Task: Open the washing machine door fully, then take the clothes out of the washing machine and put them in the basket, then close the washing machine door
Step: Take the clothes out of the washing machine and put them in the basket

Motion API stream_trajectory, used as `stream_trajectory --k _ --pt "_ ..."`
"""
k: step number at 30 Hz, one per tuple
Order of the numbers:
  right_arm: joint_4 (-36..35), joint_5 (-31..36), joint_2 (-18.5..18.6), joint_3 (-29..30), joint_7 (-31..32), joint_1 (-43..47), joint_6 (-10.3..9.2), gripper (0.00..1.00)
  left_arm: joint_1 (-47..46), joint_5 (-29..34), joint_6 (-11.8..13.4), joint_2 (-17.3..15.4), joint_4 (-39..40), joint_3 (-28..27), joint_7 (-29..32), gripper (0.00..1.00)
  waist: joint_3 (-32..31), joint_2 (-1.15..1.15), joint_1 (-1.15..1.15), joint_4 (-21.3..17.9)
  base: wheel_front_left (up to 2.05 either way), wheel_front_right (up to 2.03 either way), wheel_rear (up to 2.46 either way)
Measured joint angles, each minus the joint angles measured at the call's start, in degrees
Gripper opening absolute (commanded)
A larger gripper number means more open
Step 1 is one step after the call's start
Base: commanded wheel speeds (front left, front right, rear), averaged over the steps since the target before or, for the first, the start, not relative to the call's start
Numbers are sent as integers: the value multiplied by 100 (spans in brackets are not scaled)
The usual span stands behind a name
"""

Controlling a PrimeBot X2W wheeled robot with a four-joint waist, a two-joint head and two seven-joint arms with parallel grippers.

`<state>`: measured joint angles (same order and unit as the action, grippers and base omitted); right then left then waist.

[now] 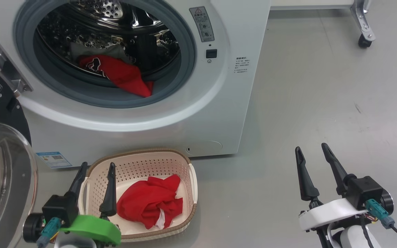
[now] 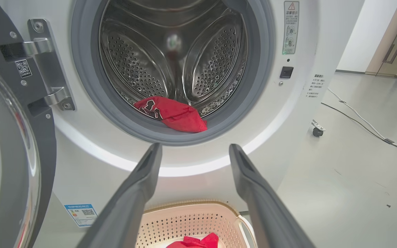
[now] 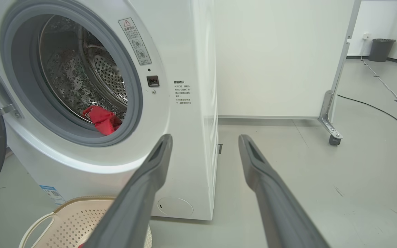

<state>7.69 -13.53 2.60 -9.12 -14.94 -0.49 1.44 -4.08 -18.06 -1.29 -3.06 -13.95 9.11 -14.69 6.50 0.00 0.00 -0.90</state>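
1. The washing machine door [image 1: 2, 172] hangs wide open at the far left. Its round glass bulges toward the robot.
2. A small blue sticker [image 1: 53, 159] sits low on the white front. It has a square code on it, but its words are too tiny to read.
3. The left gripper [image 1: 98, 164] hovers over the left edge of the basket [image 1: 188, 165]. Its fingers are spread apart and hold nothing.
4. The basket stands on the floor [image 1: 322, 86], just in front of the washing machine [image 1: 150, 120]. Red clothes [image 1: 150, 203] with a bit of white lie inside it.
5. One more red garment [image 1: 122, 74] lies in the drum. Its tip reaches the grey rubber ring [image 1: 171, 93].
6. A grey warning label [image 1: 202, 24] with a triangle sign sits to the right of the opening. Lower down are lines of print [image 1: 241, 65], too small to read.
7. The right gripper [image 1: 311, 147] is over bare floor, well apart from the machine. Its fingers are spread and hold nothing.
8. A little wheel [image 1: 364, 41] stands at the far top right.
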Motion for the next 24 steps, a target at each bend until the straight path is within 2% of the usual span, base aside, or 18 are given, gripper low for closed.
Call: stream_trajectory --k 8,24 --pt "2 -1 -3 -38 0 238 -7 100 437 0 49 -1 258 53 0 100 -242 0 0 15 0 0 0" --pt "-14 -2 -7 -75 0 340 -9 100 775 1 193 -2 689 167 62 100 -287 0 0 9 0 0 0"
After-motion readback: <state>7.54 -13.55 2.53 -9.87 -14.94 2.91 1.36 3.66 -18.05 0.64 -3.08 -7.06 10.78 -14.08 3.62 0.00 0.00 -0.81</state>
